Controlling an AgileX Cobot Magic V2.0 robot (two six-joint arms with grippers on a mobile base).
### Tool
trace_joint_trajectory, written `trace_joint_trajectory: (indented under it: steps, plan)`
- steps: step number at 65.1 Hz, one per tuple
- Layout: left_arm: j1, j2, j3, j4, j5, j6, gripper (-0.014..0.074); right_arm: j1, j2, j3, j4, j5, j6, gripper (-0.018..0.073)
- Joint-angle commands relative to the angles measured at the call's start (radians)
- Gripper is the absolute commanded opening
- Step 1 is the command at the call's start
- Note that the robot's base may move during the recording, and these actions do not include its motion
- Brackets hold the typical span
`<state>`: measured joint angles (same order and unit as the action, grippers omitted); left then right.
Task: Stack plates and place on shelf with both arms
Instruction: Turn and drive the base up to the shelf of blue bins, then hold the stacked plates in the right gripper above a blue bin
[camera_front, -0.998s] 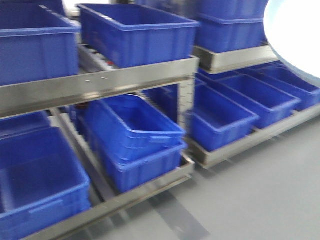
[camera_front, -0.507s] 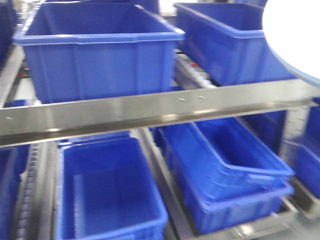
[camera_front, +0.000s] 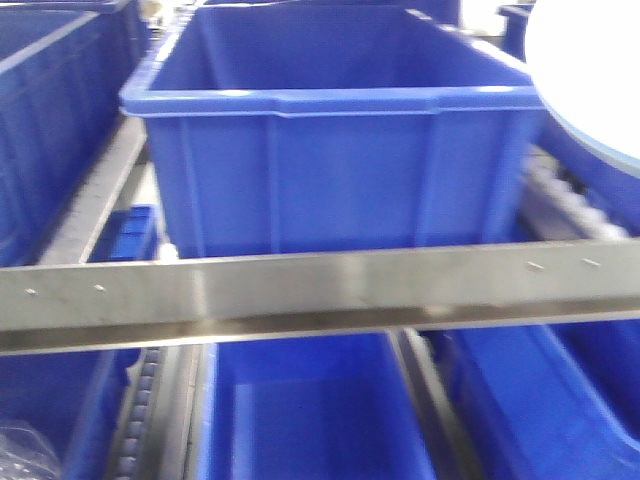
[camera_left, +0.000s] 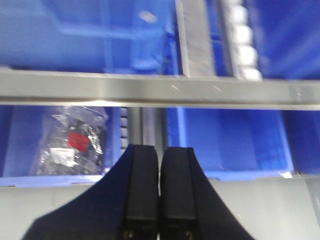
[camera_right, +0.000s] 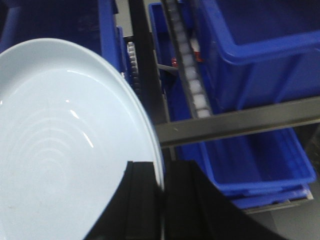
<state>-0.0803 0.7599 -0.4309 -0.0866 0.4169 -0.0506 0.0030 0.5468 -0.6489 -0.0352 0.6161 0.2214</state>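
A pale bluish-white plate (camera_right: 60, 140) fills the left of the right wrist view, held up in the air in front of the shelf. My right gripper (camera_right: 161, 172) is shut on its rim, one finger on each side. The same plate (camera_front: 590, 70) shows at the top right corner of the front view; I cannot tell whether it is one plate or a stack. My left gripper (camera_left: 159, 152) is shut with nothing between its fingers and points at the shelf rail (camera_left: 160, 92).
A steel shelf rail (camera_front: 320, 290) crosses the front view. Behind it stands a big blue bin (camera_front: 330, 150), with more blue bins (camera_front: 310, 420) below and to the sides. One lower bin holds a clear bag (camera_left: 75, 142) with dark parts and a red label. Roller tracks (camera_right: 192, 75) run between bins.
The view has swung along the shelf and closer: the bins and rail have slid rightward and grown larger. The plate keeps its place at the top right corner.
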Motion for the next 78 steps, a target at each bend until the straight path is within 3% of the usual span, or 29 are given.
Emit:
trace_joint_trajectory:
  steps: [1, 78]
  plan:
    - [-0.006, -0.001, -0.029, -0.005, -0.072, -0.006, 0.0085, -0.005, 0.007, -0.031, -0.003, -0.096, -0.003, 0.0029]
    - [-0.006, -0.001, -0.029, -0.005, -0.072, -0.006, 0.0085, -0.005, 0.007, -0.031, -0.003, -0.096, -0.003, 0.0029]
